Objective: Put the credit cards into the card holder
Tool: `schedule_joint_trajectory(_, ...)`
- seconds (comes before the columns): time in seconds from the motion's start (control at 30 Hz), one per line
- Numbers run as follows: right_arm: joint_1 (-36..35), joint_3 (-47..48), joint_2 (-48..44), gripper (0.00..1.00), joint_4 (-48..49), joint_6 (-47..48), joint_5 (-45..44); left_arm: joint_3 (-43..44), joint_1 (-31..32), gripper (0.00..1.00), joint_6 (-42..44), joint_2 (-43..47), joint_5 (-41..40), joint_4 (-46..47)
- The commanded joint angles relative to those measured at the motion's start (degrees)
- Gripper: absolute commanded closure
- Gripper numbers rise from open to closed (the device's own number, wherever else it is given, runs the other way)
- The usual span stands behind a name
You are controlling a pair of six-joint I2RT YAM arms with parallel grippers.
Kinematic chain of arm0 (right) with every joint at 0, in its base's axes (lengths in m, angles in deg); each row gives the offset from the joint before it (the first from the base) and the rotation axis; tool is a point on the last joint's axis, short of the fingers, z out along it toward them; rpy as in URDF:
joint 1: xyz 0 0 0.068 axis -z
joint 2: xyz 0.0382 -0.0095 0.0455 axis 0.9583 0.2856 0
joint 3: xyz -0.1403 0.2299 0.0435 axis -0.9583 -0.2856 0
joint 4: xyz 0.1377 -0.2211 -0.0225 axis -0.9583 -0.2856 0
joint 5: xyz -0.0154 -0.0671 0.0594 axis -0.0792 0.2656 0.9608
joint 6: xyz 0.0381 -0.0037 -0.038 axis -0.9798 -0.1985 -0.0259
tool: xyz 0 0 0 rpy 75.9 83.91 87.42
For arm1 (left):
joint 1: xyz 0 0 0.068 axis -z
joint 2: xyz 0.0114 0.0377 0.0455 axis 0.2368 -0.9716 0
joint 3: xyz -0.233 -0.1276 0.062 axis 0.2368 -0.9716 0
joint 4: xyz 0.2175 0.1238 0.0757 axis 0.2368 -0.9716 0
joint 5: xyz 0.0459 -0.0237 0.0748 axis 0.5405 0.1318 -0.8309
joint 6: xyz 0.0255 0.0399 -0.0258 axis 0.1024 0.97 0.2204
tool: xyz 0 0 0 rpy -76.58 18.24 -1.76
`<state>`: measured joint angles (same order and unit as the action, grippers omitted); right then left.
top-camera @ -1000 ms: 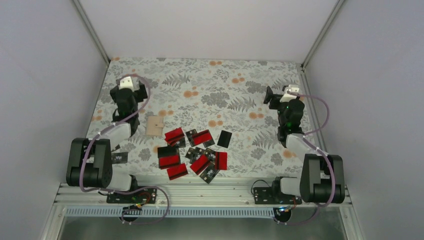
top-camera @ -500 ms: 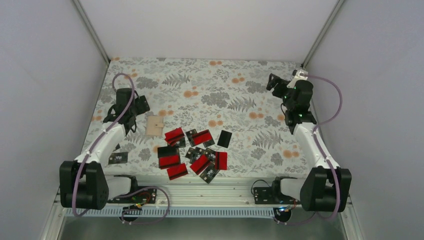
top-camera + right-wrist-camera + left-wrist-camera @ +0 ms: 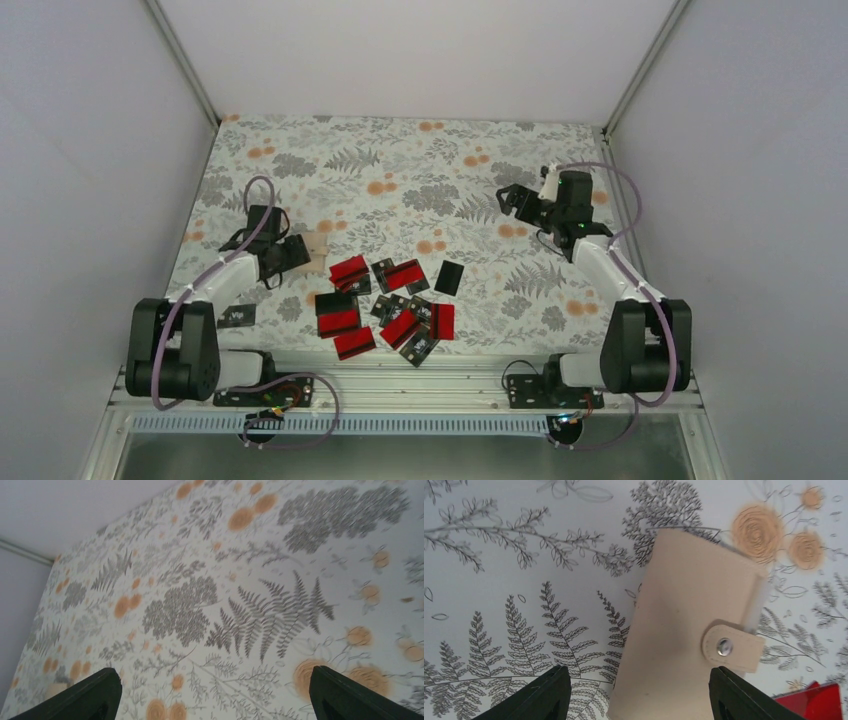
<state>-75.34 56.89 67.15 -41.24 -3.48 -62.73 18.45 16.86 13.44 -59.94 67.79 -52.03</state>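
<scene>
The card holder (image 3: 684, 625), a tan folded case shut by a strap with a small metal snap (image 3: 724, 646), lies flat on the floral cloth. My left gripper (image 3: 639, 670) hovers low over its near end, open, one finger on each side; the left finger stands clear of it and the right finger is close by the strap. From above, the left gripper (image 3: 293, 254) covers only the left part of the card holder (image 3: 320, 242). The credit cards (image 3: 385, 300), red and black, lie scattered just right of it. My right gripper (image 3: 507, 195) is open and empty over bare cloth at mid right.
One black card (image 3: 449, 277) lies apart at the right of the pile, another (image 3: 236, 316) beside the left arm near the front edge. A red card corner (image 3: 819, 700) shows close to the holder. Grey walls enclose the cloth (image 3: 420, 170) on three sides.
My left arm came down and forward onto the card holder, and its jaws narrowed a little. My right arm swung inward to the left and lowered, still open.
</scene>
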Motion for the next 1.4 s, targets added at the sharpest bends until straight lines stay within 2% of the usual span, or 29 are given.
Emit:
schedule_joint_trajectory(0.0, -2.2, -0.9, 1.2, 0.06, -1.6, 0.2, 2.6, -0.9, 0.1, 0.33, -1.8, -2.6, 0.4, 1.1)
schedule_joint_trajectory(0.13, -3.7, -1.2, 2.2, 0.08, -1.3, -0.1, 2.7, -1.6, 0.0, 0.41, -1.8, -5.0, 0.1, 3.1)
schedule_joint_trajectory(0.37, -5.4, -1.1, 3.4, 0.09, -1.1, 0.2, 2.8, -2.7, 0.0, 0.63, -0.8, -8.4, 3.4, 7.2)
schedule_joint_trajectory(0.5, -6.3, -0.9, 3.7, 0.14, -0.9, 0.5, 3.0, -2.9, 0.4, 0.74, 0.1, -9.2, 6.6, 9.5)
schedule_joint_trajectory(0.63, -7.4, -0.5, 3.8, 0.16, -0.8, 0.7, 3.6, -2.8, 1.4, 0.77, 0.0, -10.7, 9.1, 12.0)
schedule_joint_trajectory(0.77, -8.3, -0.1, 4.2, 0.18, -0.7, 1.0, 3.7, -0.4, 5.1, 0.78, -1.3, -14.0, 10.1, 13.9)
schedule_joint_trajectory(1.13, -12.1, 2.8, 8.6, 0.2, -2.0, 1.7, 3.3, 8.3, 15.8, 0.77, -12.1, -24.3, 12.1, 20.9)
schedule_joint_trajectory(1.3, -14.9, 5.8, 11.3, 0.2, -2.9, 2.0, 3.0, 12.3, 19.3, 0.69, -13.4, -24.5, 12.3, 18.4)
schedule_joint_trajectory(1.37, -16.3, 7.9, 12.8, 0.2, -3.9, 2.4, 3.0, 13.0, 19.2, 0.62, -11.7, -22.1, 9.0, 16.0)
